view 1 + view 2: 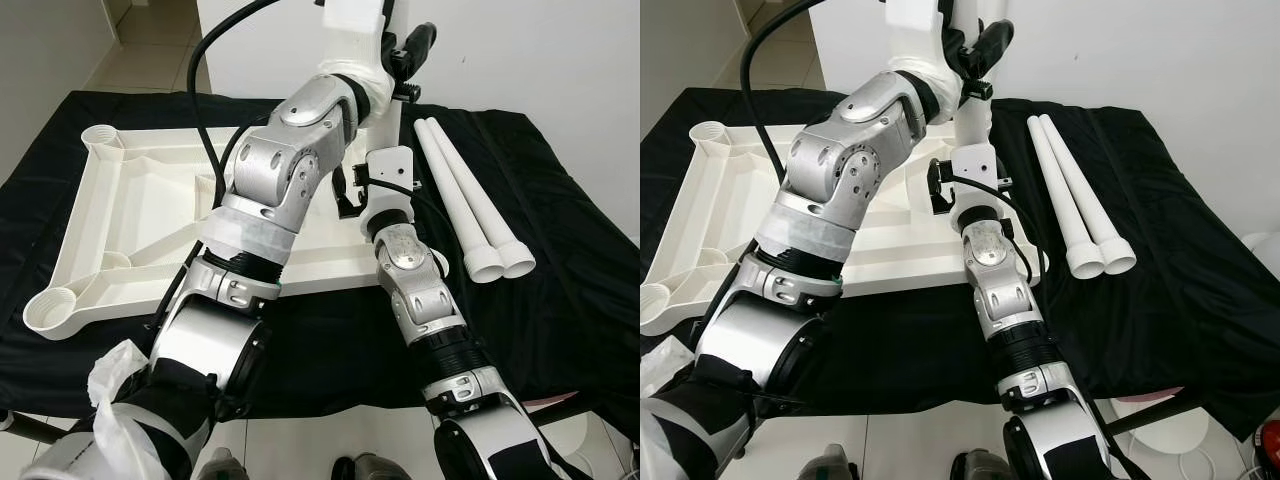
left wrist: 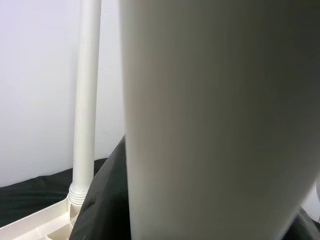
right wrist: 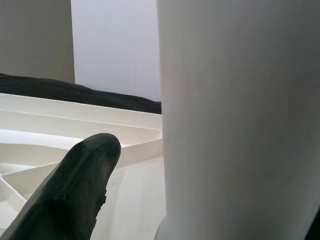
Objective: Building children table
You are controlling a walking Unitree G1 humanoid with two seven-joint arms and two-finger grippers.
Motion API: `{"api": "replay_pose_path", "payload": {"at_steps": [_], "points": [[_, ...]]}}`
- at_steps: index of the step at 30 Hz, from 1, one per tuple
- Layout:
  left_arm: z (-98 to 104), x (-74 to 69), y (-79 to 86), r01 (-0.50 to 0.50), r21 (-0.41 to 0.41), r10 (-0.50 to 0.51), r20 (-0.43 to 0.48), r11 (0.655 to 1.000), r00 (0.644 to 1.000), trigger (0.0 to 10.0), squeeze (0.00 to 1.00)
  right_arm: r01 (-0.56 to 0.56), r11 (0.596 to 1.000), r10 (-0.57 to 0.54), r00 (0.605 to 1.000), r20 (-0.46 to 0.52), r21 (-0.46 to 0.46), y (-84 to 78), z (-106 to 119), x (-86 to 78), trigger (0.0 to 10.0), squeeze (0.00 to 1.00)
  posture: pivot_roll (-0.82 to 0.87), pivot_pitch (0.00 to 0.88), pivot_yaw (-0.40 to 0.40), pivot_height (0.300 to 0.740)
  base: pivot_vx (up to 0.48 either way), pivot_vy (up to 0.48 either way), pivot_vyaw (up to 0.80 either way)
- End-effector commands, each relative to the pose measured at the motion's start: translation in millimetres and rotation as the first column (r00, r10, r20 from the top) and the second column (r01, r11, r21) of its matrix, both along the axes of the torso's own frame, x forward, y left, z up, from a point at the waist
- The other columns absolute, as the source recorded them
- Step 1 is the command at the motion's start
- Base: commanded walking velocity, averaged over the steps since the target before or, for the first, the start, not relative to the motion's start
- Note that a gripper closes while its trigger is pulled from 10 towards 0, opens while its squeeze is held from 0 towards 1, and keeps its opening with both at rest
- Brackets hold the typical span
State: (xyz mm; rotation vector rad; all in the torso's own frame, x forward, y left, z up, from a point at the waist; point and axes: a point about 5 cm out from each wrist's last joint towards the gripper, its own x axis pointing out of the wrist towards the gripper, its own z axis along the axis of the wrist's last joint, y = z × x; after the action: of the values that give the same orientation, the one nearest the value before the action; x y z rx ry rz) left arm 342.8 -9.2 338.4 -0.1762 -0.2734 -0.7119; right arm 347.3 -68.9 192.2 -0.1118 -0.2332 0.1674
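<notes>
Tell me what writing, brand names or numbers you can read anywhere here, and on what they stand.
None can be read: the upturned white tabletop, the two loose table legs, the black cloth and the robot's silver arms carry no legible text.
</notes>
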Motion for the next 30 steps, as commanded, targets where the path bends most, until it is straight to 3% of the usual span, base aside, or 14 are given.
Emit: {"api": "replay_pose_path", "payload": {"at_steps": [1,2,3,4,5,6,7,8,23,24,25,26,30], "points": [[0.3,-5.5,-11.5,0.067,0.018,-0.067,0.002,0.998,0.998,10.0,0.0,-0.017,1.0,0.018,0.998,0.058,-0.016,5.2,9.3,-2.9,8.7,0.0,0.06,0.0,-0.028,0.74,0.0,0.0,0.0],[0.3,-5.5,-11.5,0.067,0.018,-0.067,0.002,0.998,0.998,10.0,0.0,-0.017,1.0,0.018,0.998,0.058,-0.016,5.2,9.3,-2.9,8.7,0.0,0.06,0.0,-0.028,0.74,0.0,0.0,0.0],[0.3,-5.8,-11.8,0.069,0.019,-0.069,0.002,0.997,0.998,10.0,0.0,-0.014,0.999,0.016,0.998,0.063,-0.028,5.1,9.4,-2.8,5.6,0.0,0.06,0.0,-0.028,0.74,0.0,0.0,0.0],[0.3,-6.0,-12.0,0.07,0.019,-0.07,0.003,0.997,0.998,10.0,0.0,-0.012,0.999,0.015,0.998,0.064,-0.037,5.0,9.0,-2.7,5.6,0.0,0.06,0.0,-0.028,0.74,0.0,0.0,0.0],[0.4,-6.2,-12.2,0.071,0.02,-0.071,0.002,0.997,0.997,10.0,0.0,-0.011,0.999,0.014,0.998,0.062,-0.036,4.8,8.5,-2.7,4.7,0.0,0.06,0.0,-0.028,0.74,0.0,0.0,0.0],[0.4,-6.3,-12.4,0.072,0.021,-0.072,0.002,0.997,0.997,10.0,0.0,-0.011,0.999,0.013,0.998,0.061,-0.034,4.7,8.2,-2.7,1.9,0.0,0.06,0.0,-0.028,0.74,0.0,0.0,0.0],[0.4,-6.3,-12.4,0.072,0.021,-0.072,0.002,0.997,0.997,10.0,0.0,-0.011,0.999,0.013,0.998,0.061,-0.034,4.7,8.2,-2.7,1.9,0.0,0.06,0.0,-0.028,0.74,0.0,0.0,0.0],[0.3,-6.4,-12.6,0.072,0.022,-0.073,0.002,0.997,0.997,10.0,0.0,-0.007,0.999,0.01,0.998,0.06,-0.036,4.2,8.0,-2.7,0.2,0.0,0.06,0.0,-0.027,0.74,0.0,0.0,0.0],[0.5,-7.8,-13.1,0.066,0.015,-0.066,0.004,0.998,0.998,10.0,0.0,0.043,0.999,-0.043,0.999,0.015,0.013,-3.8,4.3,-0.1,0.0,0.0,0.06,0.0,-0.029,0.74,0.0,0.0,0.0],[0.1,-7.6,-13.1,0.063,0.016,-0.063,0.003,0.998,0.998,10.0,0.0,0.049,0.999,-0.049,0.999,0.008,0.012,-4.5,3.7,0.5,4.5,0.0,0.06,0.0,-0.029,0.74,0.0,0.0,0.0],[-0.1,-7.5,-13.2,0.061,0.018,-0.061,0.002,0.998,0.998,10.0,0.0,0.052,0.999,-0.052,0.999,0.003,0.011,-4.9,3.3,0.8,4.5,0.0,0.06,0.0,-0.029,0.74,0.0,0.0,0.0],[0.6,-7.9,-13.1,0.061,0.017,-0.062,0.015,0.998,0.998,10.0,0.0,0.052,0.999,-0.052,0.999,0.0,0.016,-5.3,3.2,1.2,10.0,0.0,0.06,0.0,-0.03,0.74,0.0,0.0,0.0],[3.6,-10.2,-12.7,0.092,-0.023,-0.091,0.028,0.995,0.995,10.0,0.0,0.052,0.998,-0.052,0.999,-0.001,0.023,-5.5,3.5,1.7,10.0,0.0,0.06,0.0,-0.03,0.74,0.0,0.0,0.0]]}}
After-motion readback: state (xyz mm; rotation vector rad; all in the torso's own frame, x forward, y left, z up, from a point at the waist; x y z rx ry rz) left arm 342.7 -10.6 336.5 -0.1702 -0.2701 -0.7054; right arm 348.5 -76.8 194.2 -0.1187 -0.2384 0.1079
